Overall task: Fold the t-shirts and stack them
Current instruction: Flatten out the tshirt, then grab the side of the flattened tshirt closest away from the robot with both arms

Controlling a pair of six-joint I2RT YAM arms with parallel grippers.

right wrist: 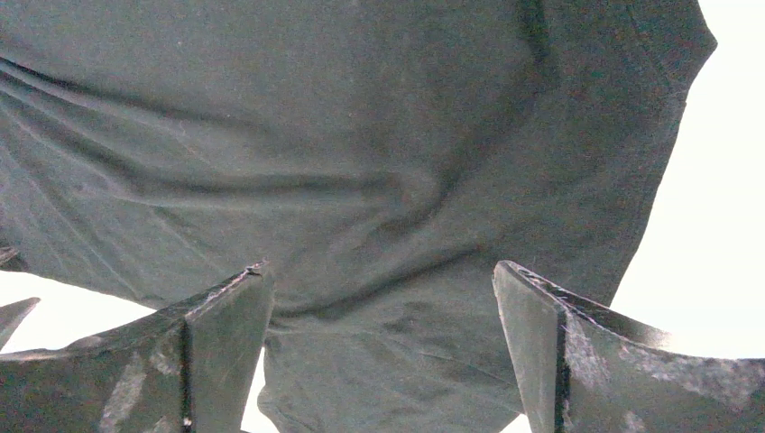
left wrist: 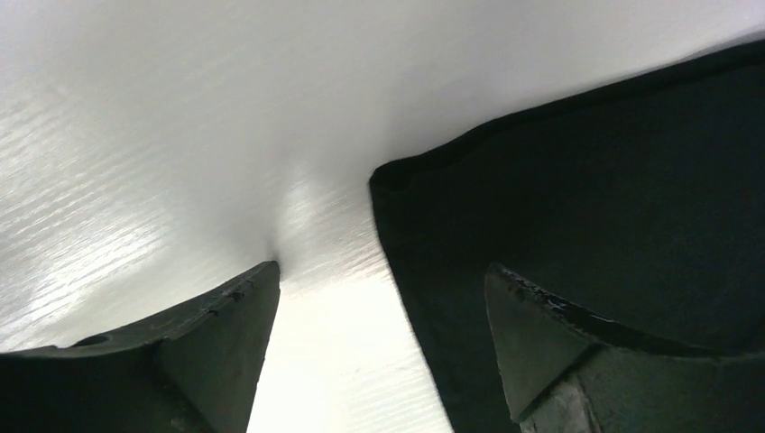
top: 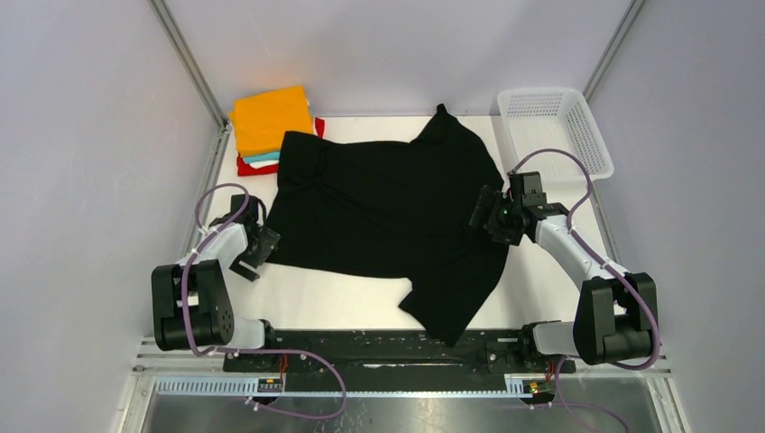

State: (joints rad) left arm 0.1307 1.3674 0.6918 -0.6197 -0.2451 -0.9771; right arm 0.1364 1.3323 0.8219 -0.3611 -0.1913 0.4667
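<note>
A large plain black t-shirt (top: 388, 212) lies spread and rumpled across the table, one part hanging toward the front edge. A stack of folded shirts, orange (top: 269, 117) on top with teal, white and red edges (top: 257, 164) below, sits at the back left, touching the black shirt. My left gripper (top: 263, 245) is open at the shirt's left corner; in its wrist view the black corner (left wrist: 577, 189) lies partly between the fingers and under the right-hand one. My right gripper (top: 485, 216) is open over the shirt's right side; the cloth (right wrist: 361, 180) fills its wrist view.
A white plastic mesh basket (top: 552, 131) stands at the back right, past the right arm. Bare white table (top: 325, 298) shows in front of the shirt. Metal frame posts and grey walls bound both sides.
</note>
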